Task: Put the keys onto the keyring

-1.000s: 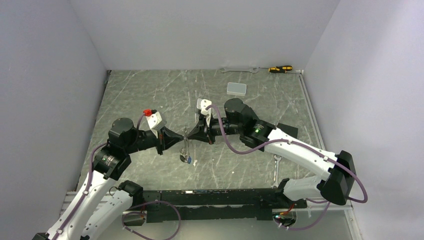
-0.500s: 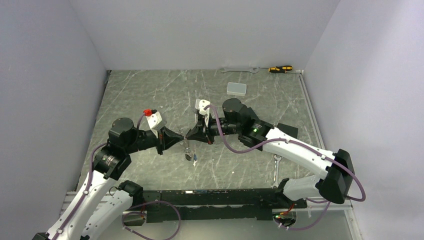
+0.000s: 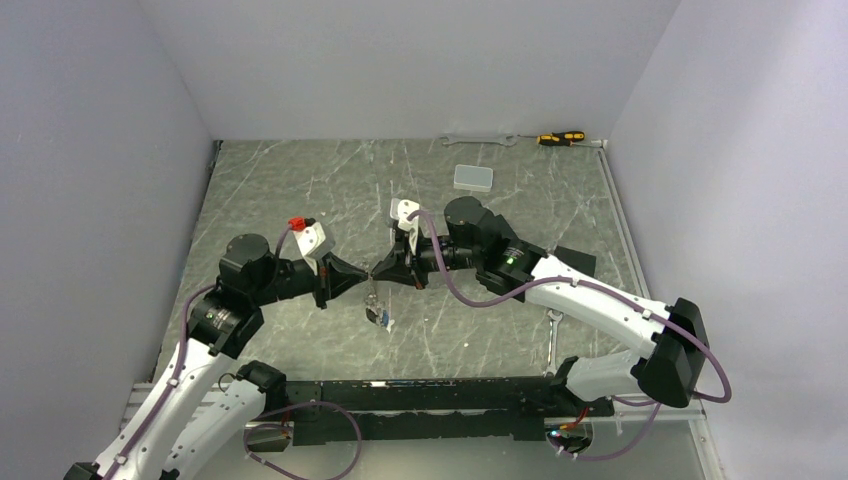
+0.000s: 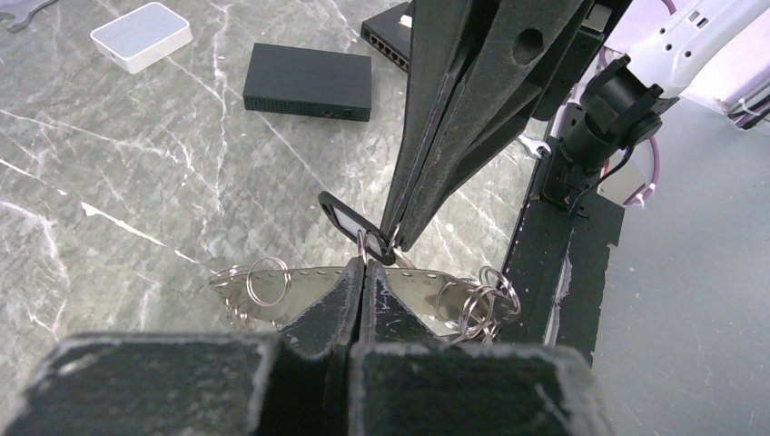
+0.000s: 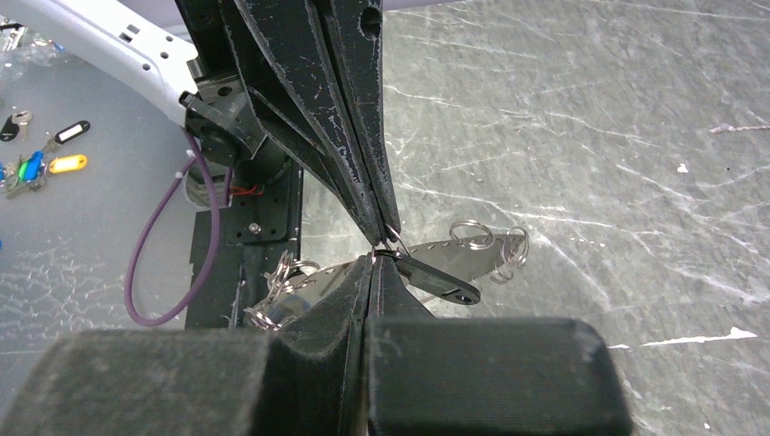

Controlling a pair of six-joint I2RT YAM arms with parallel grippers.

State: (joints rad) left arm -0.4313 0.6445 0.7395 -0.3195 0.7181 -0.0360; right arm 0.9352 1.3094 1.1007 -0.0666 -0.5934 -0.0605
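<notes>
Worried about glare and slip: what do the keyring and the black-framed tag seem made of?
The keyring looks like polished metal: silvery, with bright reflections. The tag is probably plastic: matte black frame around a white label.

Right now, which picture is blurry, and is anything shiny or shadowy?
Top external view: sharp and evenly lit, with soft arm shadows on the table, though the keyring is tiny. Left wrist view: the keyring's metal glints brightly. Right wrist view: the right gripper fills the bottom, dark and a bit fuzzy up close.

Left tool and right tool, both clamped tight, tip to tip.
</notes>
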